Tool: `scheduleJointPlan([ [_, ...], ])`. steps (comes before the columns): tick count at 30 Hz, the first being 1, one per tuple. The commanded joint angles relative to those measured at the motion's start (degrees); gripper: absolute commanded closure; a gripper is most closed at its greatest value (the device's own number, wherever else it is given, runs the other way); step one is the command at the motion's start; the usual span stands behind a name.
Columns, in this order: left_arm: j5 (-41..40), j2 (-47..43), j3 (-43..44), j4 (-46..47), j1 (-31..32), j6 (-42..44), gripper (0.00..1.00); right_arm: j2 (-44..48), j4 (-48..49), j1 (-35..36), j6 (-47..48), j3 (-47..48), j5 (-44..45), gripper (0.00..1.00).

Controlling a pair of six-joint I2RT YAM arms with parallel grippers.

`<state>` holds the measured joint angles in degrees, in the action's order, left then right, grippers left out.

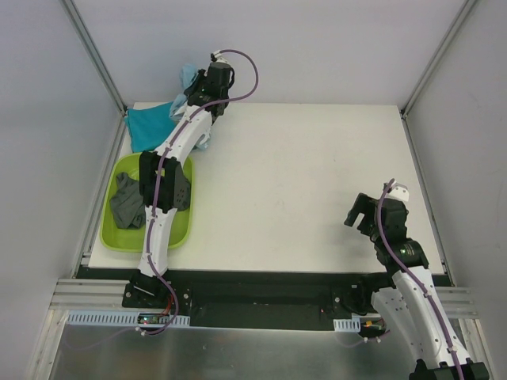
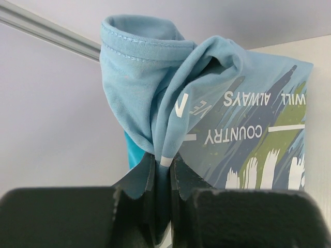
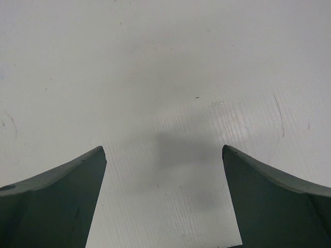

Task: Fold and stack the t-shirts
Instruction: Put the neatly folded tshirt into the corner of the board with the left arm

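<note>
Your left gripper (image 2: 163, 161) is pinched shut on a fold of the light blue t-shirt (image 2: 222, 113), up at the far left corner of the table (image 1: 301, 174). In the left wrist view the cloth stands up from the fingers in a bunch. The printed part spreads out to the right, with its words upside down. You cannot tell which way the shirt's long side runs, because it is all scrunched up, and from above your arm hides most of it. The teal t-shirt (image 1: 149, 127) lies just beside it on the table corner, with its right part under the arm. The dark grey t-shirt (image 1: 125, 202) sits crumpled in the lime-green tub (image 1: 111, 233). Your right gripper (image 3: 163, 149) hangs over bare table near the right side, fingers wide apart with nothing between them.
</note>
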<state>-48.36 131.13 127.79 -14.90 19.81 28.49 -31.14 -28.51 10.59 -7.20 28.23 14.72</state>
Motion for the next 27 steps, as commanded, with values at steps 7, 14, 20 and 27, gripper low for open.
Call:
scheduleJointPlan([
  [7, -1.3, -7.4, 4.0, 4.8, -0.3, 1.7, 1.0, -0.1, 1.7, -0.6, 0.5, -0.4, 1.7, 0.04],
  [14, -0.9, -9.3, 4.3, 5.1, -0.3, 1.6, 1.0, 0.0, 1.8, -0.6, 0.5, -0.4, 1.9, 0.04],
  [20, 0.1, -10.0, 2.6, 5.4, -0.8, 1.1, 1.0, 0.1, 1.6, -0.6, 0.5, -0.5, 1.7, 0.04],
  [27, 0.7, -9.1, -1.2, 5.8, -4.1, 0.0, 1.0, 0.1, 1.6, -0.7, 0.5, -0.5, 1.6, 0.04],
])
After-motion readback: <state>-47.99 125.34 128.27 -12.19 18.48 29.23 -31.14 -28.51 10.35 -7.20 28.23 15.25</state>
